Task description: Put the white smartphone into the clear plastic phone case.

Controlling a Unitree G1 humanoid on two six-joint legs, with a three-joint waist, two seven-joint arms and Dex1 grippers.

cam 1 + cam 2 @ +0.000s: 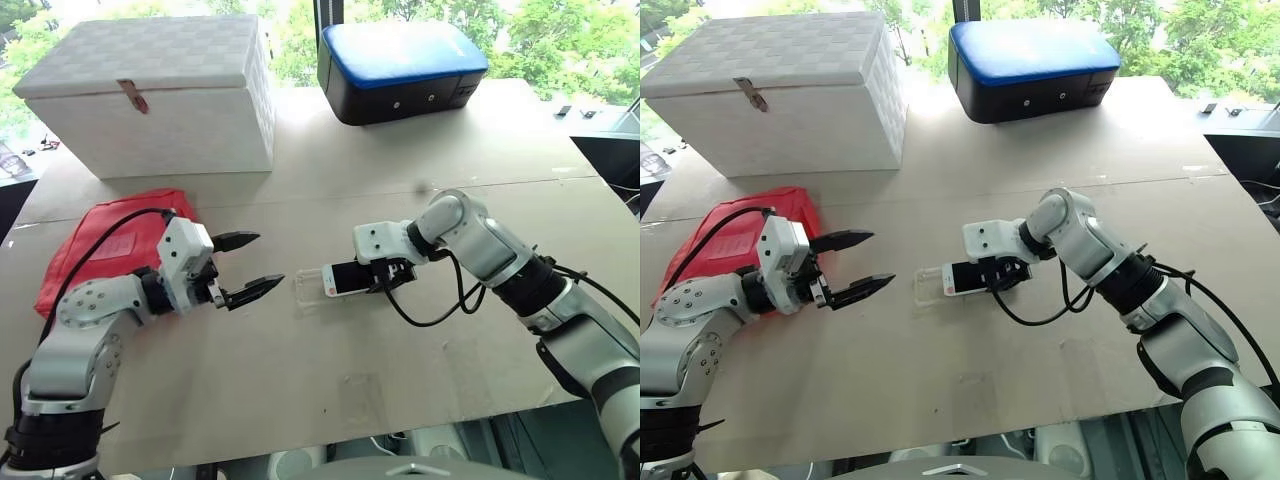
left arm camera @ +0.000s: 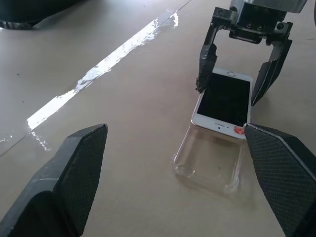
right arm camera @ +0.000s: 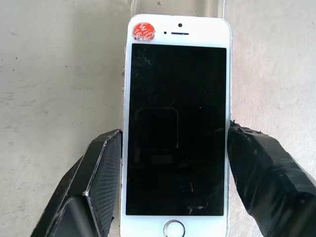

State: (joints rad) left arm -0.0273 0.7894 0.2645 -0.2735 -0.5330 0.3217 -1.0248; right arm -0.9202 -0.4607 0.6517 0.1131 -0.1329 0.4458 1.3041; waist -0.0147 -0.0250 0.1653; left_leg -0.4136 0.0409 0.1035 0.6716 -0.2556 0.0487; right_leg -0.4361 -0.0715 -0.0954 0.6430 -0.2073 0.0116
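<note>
Near the middle of the worktop (image 1: 330, 390) my right claw (image 1: 385, 276) grips the phone (image 1: 343, 279) by its two long edges, one finger on each side toward the home-button end, screen up. The far end of the phone, the one with a small red sticker, sits over the middle part of the case (image 2: 210, 165), which lies flat and open side up partly under the phone. I can't tell whether that end rests on the case or hangs a little above it.

My left claw (image 1: 243, 266) is spread wide and holds nothing, pointing at the case from the other side, near but not touching.

I judge the phone to be stiff, light and slick: glass front, smooth edges, so it could slide out of the fingers if I push hard along its length. The side grip looks right for that, since it leaves the leading end free to enter the case.

The case is thin, nearly weightless plastic and will likely skate across the worktop when the phone presses on it. I'd guess it flexes at the rim, which helps the phone seat but needs something to push against. The free left claw could brace its far end, best on the short rim or a corner rather than on the thin floor.
</note>
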